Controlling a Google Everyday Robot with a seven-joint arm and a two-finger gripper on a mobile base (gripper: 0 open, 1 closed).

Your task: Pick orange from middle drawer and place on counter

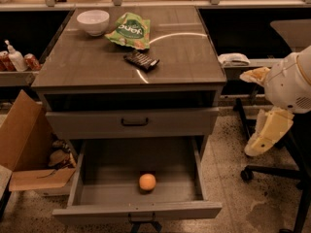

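The orange (147, 182) lies on the bare grey floor of the open middle drawer (97, 176), near its front centre. The drawer is pulled fully out under a closed grey drawer front with a black bar handle (134, 122). The counter (97, 62) is the glossy grey-brown cabinet top above. My gripper (262, 137) hangs on the white and cream arm at the right edge. It is beside the cabinet, a little higher than the counter and well right of the orange.
On the counter are a white bowl (93, 21), a green snack bag (129, 30) and a dark bar packet (141, 60). A cardboard box (22, 144) stands at the left. A chair base (272, 171) stands on the floor at the right. Bottles (14, 58) sit on the left shelf.
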